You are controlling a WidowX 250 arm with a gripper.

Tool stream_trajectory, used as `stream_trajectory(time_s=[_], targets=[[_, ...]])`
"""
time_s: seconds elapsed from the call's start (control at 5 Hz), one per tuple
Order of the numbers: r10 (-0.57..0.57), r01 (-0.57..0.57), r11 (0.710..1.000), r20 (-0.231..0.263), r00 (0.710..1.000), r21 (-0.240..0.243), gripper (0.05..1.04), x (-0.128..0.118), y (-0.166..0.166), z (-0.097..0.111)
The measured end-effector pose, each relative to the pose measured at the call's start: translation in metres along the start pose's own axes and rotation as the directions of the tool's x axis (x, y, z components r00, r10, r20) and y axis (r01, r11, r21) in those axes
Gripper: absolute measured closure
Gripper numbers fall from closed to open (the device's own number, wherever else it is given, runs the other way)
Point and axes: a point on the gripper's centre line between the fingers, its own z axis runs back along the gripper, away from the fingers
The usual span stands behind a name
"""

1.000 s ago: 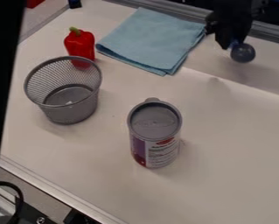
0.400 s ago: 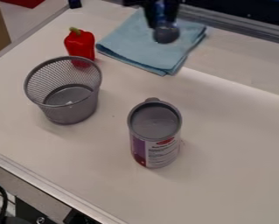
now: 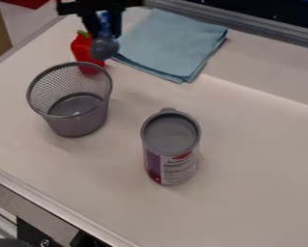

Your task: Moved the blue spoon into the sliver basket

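Observation:
My gripper [image 3: 103, 30] hangs at the upper left of the camera view, in front of the red pepper and just above and behind the basket's far rim. It is shut on the blue spoon [image 3: 105, 47], whose dark rounded bowl points down below the fingers. The silver mesh basket [image 3: 78, 120] stands upright at the left, and the spoon is outside it, not touching its rim.
A red pepper [image 3: 81, 47] stands behind the basket, partly covered by the spoon. The folded light blue cloth [image 3: 172, 43] lies at the back. A can with a grey lid [image 3: 172, 134] stands upright near the middle of the white table [image 3: 259, 178].
From the upper right, my gripper has carried the spoon leftward across the cloth to the area near the pepper and basket. Basket, can, cloth and pepper have kept their places.

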Motion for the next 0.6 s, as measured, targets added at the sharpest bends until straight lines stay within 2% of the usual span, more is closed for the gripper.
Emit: stream_trajectory(time_s=[0.2, 0.4, 0.6], targets=[[-0.047, 0.047, 0.999, 0.010, 0.999, -0.013, 0.772, -0.002, 0.030, -0.007], [-0.088, 0.089, 0.996, 0.076, 0.993, -0.007, 0.772, -0.004, 0.047, -0.016], [-0.159, 0.167, 0.984, 0.125, 0.979, -0.060, 0.772, -0.014, 0.054, -0.030]])
